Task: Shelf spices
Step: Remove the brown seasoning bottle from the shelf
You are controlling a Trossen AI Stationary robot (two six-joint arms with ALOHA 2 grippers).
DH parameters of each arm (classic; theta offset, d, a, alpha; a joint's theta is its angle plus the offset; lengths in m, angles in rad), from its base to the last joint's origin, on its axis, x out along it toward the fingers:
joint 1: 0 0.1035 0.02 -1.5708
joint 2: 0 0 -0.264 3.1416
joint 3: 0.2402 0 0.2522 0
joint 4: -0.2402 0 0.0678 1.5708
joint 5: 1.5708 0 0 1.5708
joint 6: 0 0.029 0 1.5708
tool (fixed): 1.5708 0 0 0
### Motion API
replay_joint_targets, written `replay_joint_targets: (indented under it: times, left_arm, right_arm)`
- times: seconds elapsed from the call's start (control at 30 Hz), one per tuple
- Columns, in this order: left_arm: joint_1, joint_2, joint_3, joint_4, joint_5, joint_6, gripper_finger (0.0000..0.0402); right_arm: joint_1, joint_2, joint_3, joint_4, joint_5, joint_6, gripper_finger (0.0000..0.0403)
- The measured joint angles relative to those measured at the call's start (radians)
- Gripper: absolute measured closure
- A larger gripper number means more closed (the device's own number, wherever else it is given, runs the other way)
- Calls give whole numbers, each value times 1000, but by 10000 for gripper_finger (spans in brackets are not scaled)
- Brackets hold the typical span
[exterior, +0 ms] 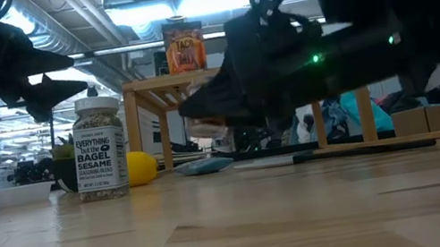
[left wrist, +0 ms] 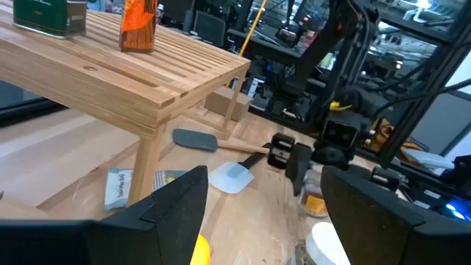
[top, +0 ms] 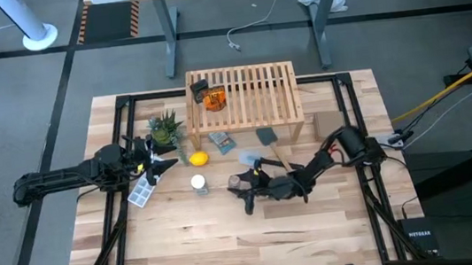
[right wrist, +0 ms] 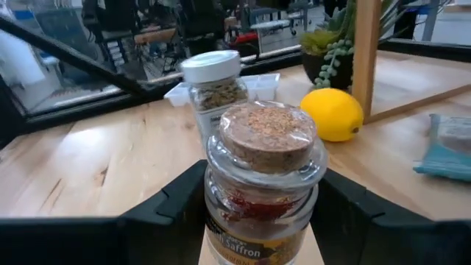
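Note:
The slatted wooden shelf [top: 254, 95] stands at the table's far middle. The black square container [top: 200, 89] and the orange one [top: 215, 99] stand on its left end. The white-capped jar [top: 198, 183] stands upright on the table, also in the low view [exterior: 99, 149]. My right gripper [top: 240, 184] is just right of it, shut on the small cork-topped glass jar [right wrist: 265, 169]. My left gripper [top: 161, 161] hovers open near the lemon, its fingers [left wrist: 184, 199] spread and touching nothing. My right gripper pinches the glass jar's body [right wrist: 221, 213] below the neck, one finger [right wrist: 173, 202] on each side. The fingers come about level from the table's right side. The jar stands upright, cork top [right wrist: 268, 129] up. Its base is hidden; in the low view it seems raised off the table.
A yellow lemon [top: 199, 160], a potted plant [top: 165, 127] and a clear tray [top: 143, 193] lie near my left gripper. A packet [top: 221, 140] and a grey-blue spatula [top: 265, 138] lie in front of the shelf, a wooden block right of it. The near half of the table is bare wood.

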Motion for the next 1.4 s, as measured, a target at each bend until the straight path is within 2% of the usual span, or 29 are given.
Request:
replay_joint_targets:
  times: [0.13, 0.27, 0.37, 0.53, 0.73, 1.03, 1.23, 1.4]
  left_arm:
    - [0, 0, 0, 1, 0, -1, 144]
    - [0, 0, 0, 0, 0, -9, 144]
    - [0, 0, 0, -1, 0, -10, 144]
    - [0, 0, 0, -1, 12, 0, 144]
    - [0, 0, 0, -1, 23, 15, 144]
    - [0, 0, 0, 0, 30, 22, 144]
    - [0, 0, 0, 0, 30, 17, 144]
    - [0, 0, 0, -1, 30, 16, 144]
  right_arm:
    - [-19, 45, 36, 6, -51, 18, 209]
    - [-34, 98, 125, -22, -162, 20, 209]
    - [-38, 141, 201, -74, -182, -26, 209]
    - [-38, 157, 271, -195, -170, -70, 209]
    - [-51, 157, 275, -226, -105, -86, 209]
    - [-72, 157, 275, -274, -173, -30, 115]
    - [-70, 157, 275, -254, -176, -86, 103]
    - [-69, 156, 275, -129, -176, -189, 101]
